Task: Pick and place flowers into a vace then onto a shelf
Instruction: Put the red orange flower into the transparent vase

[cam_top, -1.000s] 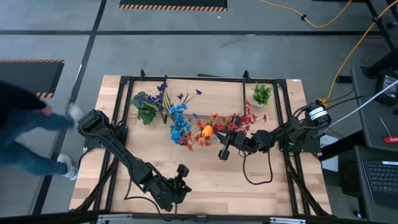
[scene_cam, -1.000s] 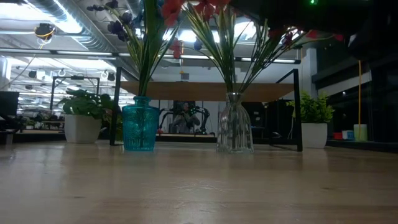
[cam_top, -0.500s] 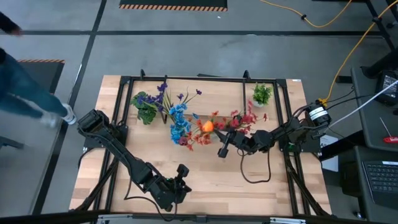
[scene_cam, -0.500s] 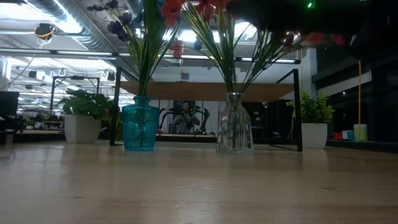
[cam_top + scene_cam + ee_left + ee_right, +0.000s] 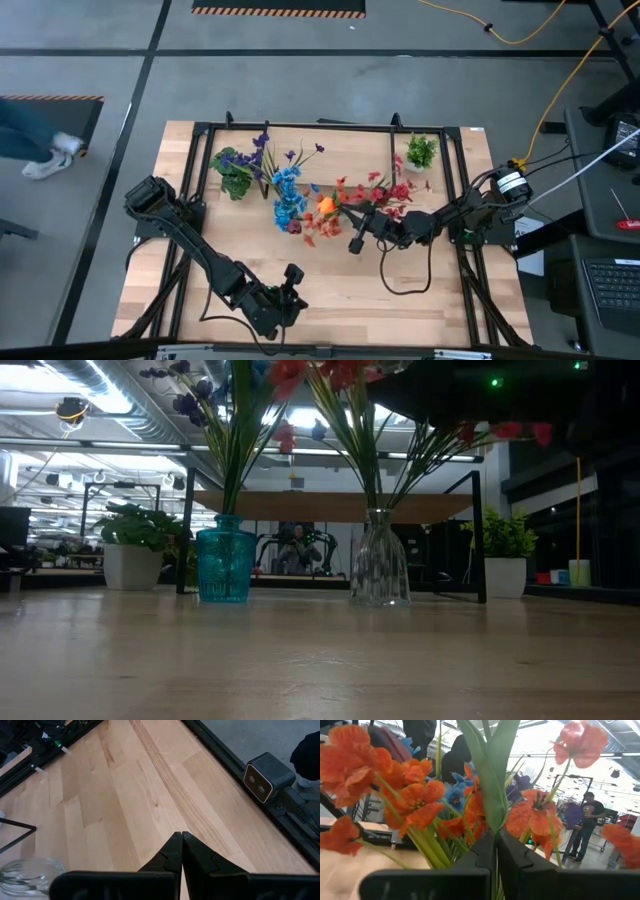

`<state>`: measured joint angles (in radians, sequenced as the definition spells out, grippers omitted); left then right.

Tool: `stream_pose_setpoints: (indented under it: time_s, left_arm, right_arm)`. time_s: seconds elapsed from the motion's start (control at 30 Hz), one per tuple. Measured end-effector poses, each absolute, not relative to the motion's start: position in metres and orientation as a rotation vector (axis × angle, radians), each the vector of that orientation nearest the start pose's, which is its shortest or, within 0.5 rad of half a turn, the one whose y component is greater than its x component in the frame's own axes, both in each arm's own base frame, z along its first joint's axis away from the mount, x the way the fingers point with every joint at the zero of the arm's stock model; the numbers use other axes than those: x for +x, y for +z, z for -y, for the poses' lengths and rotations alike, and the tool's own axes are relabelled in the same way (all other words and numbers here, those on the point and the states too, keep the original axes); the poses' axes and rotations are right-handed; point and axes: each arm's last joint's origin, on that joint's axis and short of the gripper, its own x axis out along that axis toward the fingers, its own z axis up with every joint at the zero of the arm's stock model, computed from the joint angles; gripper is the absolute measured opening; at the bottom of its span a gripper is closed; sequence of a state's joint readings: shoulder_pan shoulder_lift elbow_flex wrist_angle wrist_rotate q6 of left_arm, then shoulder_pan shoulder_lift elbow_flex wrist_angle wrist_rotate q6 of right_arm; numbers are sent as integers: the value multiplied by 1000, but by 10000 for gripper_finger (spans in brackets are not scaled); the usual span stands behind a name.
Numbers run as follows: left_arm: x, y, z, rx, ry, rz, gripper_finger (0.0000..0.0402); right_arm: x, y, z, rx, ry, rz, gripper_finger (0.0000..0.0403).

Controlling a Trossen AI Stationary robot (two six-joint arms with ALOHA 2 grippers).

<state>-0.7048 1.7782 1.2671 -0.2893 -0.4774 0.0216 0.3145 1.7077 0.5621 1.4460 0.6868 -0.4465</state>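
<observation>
While the left gripper [image 5: 181,851] is idling pinched together, the right gripper [image 5: 496,851] is clamping a green flower stem [image 5: 492,795] (steering it vaseward).

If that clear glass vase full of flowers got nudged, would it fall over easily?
Probably fairly easily: the clear vase is narrow, and its tall flowers fan out wide above it, so it looks top-heavy. Being glass, it would likely slide on the smooth table and could break.
</observation>
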Motion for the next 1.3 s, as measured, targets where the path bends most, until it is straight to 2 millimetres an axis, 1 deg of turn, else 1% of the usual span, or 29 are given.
stream_pose_setpoints:
  time_s: [0.13, 0.3, 0.5, 0.67, 0.97, 1.03, 1.1, 1.17, 1.3]
  left_arm:
    - [300, 227, 238, 468, -222, -664, 3]
    - [300, 227, 238, 467, -222, -664, 3]
    - [300, 227, 238, 468, -222, -664, 3]
    - [300, 227, 238, 468, -222, -664, 3]
    - [300, 227, 238, 458, -220, -665, 3]
    - [300, 227, 238, 459, -220, -665, 3]
    - [300, 227, 238, 459, -220, -665, 3]
    - [300, 227, 238, 459, -221, -665, 3]
    - [300, 227, 238, 460, -221, -665, 3]
  right_arm:
    - [289, 193, -75, -294, -421, 176, 38]
    - [288, 193, -79, -294, -418, 174, 78]
    - [282, 193, -88, -267, -501, 144, 127]
    - [281, 193, -91, -275, -523, 131, 144]
    - [280, 193, -91, -306, -536, 118, 145]
    - [280, 193, -91, -307, -536, 118, 140]
    - [280, 193, -91, -308, -536, 118, 128]
    - [280, 193, -91, -308, -536, 118, 106]
    - [280, 193, -91, -313, -535, 112, 45]
